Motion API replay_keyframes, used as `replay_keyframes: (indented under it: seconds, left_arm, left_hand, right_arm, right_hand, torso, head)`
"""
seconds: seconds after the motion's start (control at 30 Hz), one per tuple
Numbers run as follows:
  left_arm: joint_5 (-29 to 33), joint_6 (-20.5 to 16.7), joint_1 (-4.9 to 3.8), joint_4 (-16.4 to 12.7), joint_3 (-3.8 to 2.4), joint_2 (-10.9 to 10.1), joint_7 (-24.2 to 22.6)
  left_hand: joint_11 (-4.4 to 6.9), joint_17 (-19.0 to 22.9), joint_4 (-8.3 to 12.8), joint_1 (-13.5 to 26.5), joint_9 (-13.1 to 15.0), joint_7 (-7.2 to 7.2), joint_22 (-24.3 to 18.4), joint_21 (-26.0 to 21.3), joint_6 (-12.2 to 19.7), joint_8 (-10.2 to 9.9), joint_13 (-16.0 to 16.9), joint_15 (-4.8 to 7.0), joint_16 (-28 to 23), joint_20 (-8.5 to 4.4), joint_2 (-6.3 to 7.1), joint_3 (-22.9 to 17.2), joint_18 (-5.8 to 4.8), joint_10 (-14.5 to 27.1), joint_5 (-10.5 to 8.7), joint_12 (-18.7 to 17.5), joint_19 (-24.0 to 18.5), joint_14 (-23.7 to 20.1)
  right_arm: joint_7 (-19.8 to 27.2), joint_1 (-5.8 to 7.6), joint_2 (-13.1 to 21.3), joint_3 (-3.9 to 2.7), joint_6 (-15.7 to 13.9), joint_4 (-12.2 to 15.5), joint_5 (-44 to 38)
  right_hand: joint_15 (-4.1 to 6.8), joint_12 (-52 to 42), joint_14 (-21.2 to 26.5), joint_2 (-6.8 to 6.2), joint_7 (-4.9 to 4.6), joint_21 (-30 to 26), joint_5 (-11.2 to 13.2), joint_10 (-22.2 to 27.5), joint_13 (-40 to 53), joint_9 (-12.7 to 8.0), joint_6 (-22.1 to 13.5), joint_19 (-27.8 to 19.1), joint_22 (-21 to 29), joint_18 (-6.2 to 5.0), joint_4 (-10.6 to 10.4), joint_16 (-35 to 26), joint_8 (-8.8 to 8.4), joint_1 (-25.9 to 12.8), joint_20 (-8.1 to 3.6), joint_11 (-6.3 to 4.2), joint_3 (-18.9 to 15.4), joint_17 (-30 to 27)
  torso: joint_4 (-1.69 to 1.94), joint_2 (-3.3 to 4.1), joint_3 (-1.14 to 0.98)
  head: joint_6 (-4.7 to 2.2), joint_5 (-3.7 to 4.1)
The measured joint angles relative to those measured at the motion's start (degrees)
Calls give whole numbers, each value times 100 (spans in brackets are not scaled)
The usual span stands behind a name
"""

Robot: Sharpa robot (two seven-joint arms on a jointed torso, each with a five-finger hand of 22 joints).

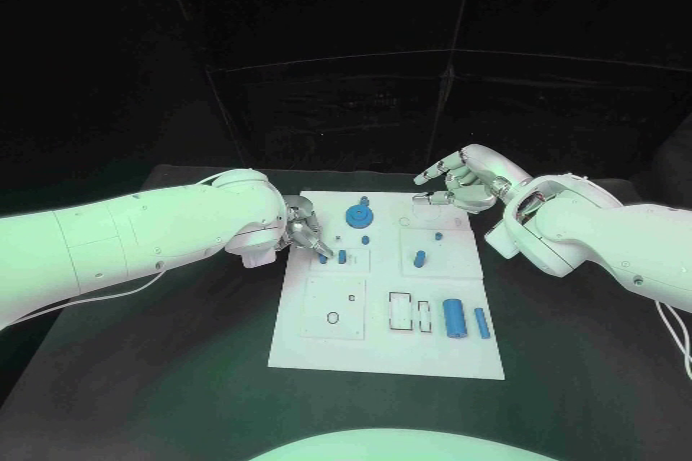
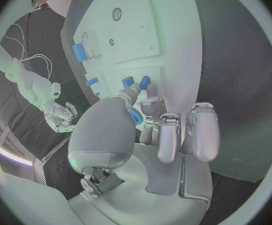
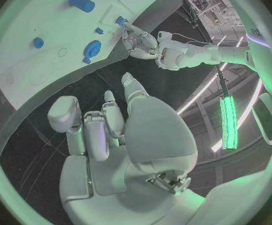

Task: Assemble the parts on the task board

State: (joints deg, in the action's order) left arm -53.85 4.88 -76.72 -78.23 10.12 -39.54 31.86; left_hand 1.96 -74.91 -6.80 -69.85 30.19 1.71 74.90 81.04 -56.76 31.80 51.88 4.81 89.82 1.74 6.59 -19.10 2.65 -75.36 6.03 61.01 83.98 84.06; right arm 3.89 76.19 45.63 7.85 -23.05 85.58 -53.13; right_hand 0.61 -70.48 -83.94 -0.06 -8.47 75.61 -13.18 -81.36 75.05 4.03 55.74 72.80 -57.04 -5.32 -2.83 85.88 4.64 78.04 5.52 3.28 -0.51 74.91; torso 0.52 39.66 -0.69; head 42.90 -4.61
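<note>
The white task board (image 1: 378, 353) lies mid-table with several blue parts on it. My left hand (image 1: 303, 231) hovers at the board's left edge, fingers curled. A small blue part (image 2: 134, 116) sits pinched between its thumb and fingers. Another small blue piece stands just beside its fingertips. My right hand (image 1: 462, 179) hangs over the board's far right corner with fingers apart and nothing in them. A blue gear-like part (image 1: 359, 216) stands at the board's far side, between the hands. Blue cylinders (image 1: 454, 318) lie near the right edge.
Rectangular slots (image 1: 408, 311) and a square with holes (image 1: 336, 308) mark the board's near half. More blue pieces (image 1: 415, 258) stand near the middle. Black table (image 1: 173, 381) surrounds the board. The right wrist view shows the gear (image 3: 92, 49) and my left hand (image 3: 139, 40).
</note>
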Motion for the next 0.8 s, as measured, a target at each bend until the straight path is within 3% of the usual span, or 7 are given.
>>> replay_keyframes:
  seconds: [0.3,0.57,0.63,0.67,0.73,0.8]
  left_arm:
    - [-7,-107,22,-16,13,-85,37]
    - [32,-394,23,-116,12,-192,-15]
    - [83,-518,15,-128,11,-208,-84]
    - [133,-613,9,-134,9,-218,-159]
    - [240,-772,0,-137,8,-231,-319]
    - [402,-956,-4,-137,7,-240,-564]
  left_hand:
    - [0,0,-476,541,53,24,0,0,25,38,-48,0,0,0,56,668,0,1,0,0,0,0]
    - [-34,0,-876,607,87,79,0,-73,109,38,-156,0,0,0,-10,1161,0,120,-156,-71,0,0]
    - [-65,0,-944,563,86,110,0,-205,221,24,-395,0,0,0,-54,1325,0,298,-155,-274,0,0]
    - [-103,0,-965,531,72,149,-8,-399,342,-40,-741,0,0,1,-85,1427,22,526,-155,-564,-21,0]
    - [-199,0,-974,483,-5,252,-303,-812,584,-184,-1254,-82,-135,44,-134,1563,173,968,-155,-1044,-214,-13]
    - [-303,0,-978,437,-92,371,-688,-1230,803,-319,-1434,-181,-408,112,-164,1678,235,1275,-155,-1261,-426,-8]
  right_arm:
    - [3,0,2,0,-1,-10,0]
    - [8,0,-4,0,-3,-30,0]
    - [10,0,-5,0,-3,-36,0]
    - [10,0,-5,0,-4,-40,0]
    - [12,0,-5,0,-5,-47,0]
    - [13,0,-5,0,-5,-53,0]
  right_hand:
    - [0,0,0,0,0,0,0,0,0,0,0,0,10,0,0,0,0,0,0,0,0,0]
    - [0,0,0,0,0,-25,0,20,1,0,0,0,36,0,-15,-21,0,0,0,20,-15,0]
    - [0,0,0,0,0,-25,0,20,0,0,0,0,36,0,-15,-21,0,0,0,20,-15,0]
    - [0,0,0,0,0,-25,0,20,1,0,0,0,36,0,-15,-21,0,0,0,20,-15,-1]
    - [0,13,0,0,0,-25,0,20,0,0,0,0,46,0,-15,-21,0,0,0,20,-15,-1]
    - [0,23,0,0,0,-25,0,20,-3,-1,0,0,47,0,-15,-21,0,0,0,20,-15,-1]
  torso:
    - [0,-3,1]
    - [0,-3,0]
    - [-1,-3,-1]
    - [-1,-3,-2]
    - [-2,-3,-2]
    - [-2,-2,-2]
  head:
    - [-16,8]
    - [-30,12]
    - [-32,11]
    - [-34,11]
    - [-37,10]
    - [-39,16]
